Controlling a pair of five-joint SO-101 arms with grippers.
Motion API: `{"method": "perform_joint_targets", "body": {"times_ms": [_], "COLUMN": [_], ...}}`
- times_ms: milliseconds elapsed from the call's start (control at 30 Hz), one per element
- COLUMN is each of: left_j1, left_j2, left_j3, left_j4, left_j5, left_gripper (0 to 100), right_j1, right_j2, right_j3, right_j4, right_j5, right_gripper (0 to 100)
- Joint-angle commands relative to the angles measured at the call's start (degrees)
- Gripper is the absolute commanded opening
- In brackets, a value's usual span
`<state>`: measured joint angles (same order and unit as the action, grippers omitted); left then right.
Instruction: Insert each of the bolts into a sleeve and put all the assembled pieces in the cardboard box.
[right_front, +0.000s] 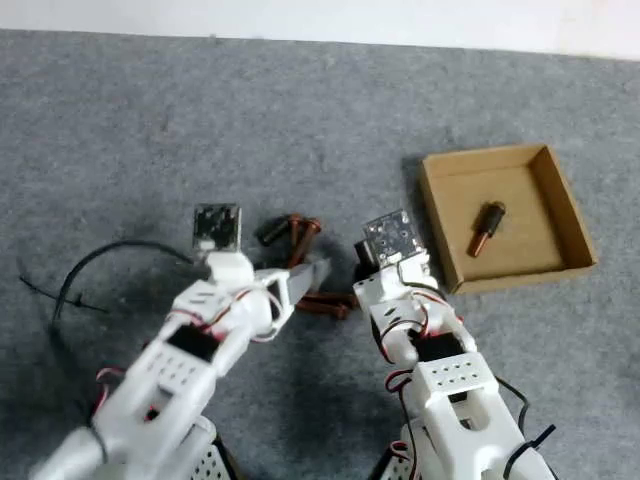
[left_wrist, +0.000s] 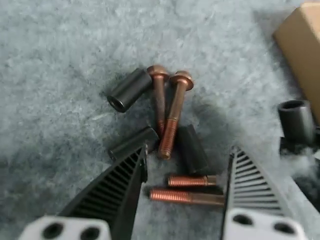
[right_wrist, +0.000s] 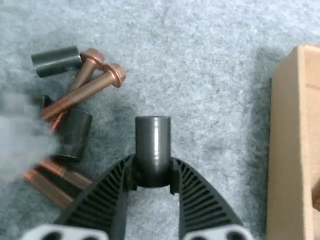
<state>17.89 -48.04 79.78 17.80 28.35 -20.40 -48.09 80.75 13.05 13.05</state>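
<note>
Several copper bolts (left_wrist: 175, 112) and dark sleeves (left_wrist: 130, 90) lie in a loose pile on the grey carpet (right_front: 150, 130). My left gripper (left_wrist: 189, 150) hangs open just above the pile, with two bolts (left_wrist: 187, 196) lying between its fingers and a sleeve (left_wrist: 192, 147) at their tips. My right gripper (right_wrist: 153, 170) is shut on a dark sleeve (right_wrist: 152, 145), held upright just above the carpet between the pile (right_wrist: 75, 134) and the cardboard box (right_wrist: 292, 150). In the high view the box (right_front: 440, 215) holds one assembled bolt and sleeve (right_front: 487, 228).
Both arms (right_front: 200, 340) (right_front: 430, 350) come in from the near edge, their grippers close together by the pile (right_front: 300, 235). A black cable (right_front: 75, 275) loops on the carpet to the left. Bare carpet stretches behind the pile and the box.
</note>
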Motion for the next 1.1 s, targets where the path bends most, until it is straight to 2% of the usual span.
{"method": "perform_joint_targets", "body": {"times_ms": [0,200,367,633,1067], "left_j1": [0.5,0.5,0.6,0.5,-0.9], "left_j2": [13.8,25.5,32.0,38.8,43.2], "left_j3": [-10.2,-17.7,-22.5,-34.0,-36.7], "left_j4": [-1.8,-1.8,-1.5,13.9,14.9], "left_j5": [-0.4,-6.7,-9.2,-9.1,-9.1], "left_gripper": [25,25,25,26,25], "right_j1": [0.8,0.8,0.8,2.9,4.3], "right_j2": [-1.5,-1.5,-1.4,-1.3,-1.2], "right_j3": [-0.5,-0.5,-0.5,-0.4,-0.3], "right_j4": [0.0,0.0,0.0,0.1,0.1], "right_j5": [-0.6,-0.6,-0.5,-0.5,-0.5], "right_gripper": [0.4,0.4,0.4,0.4,0.4]}}
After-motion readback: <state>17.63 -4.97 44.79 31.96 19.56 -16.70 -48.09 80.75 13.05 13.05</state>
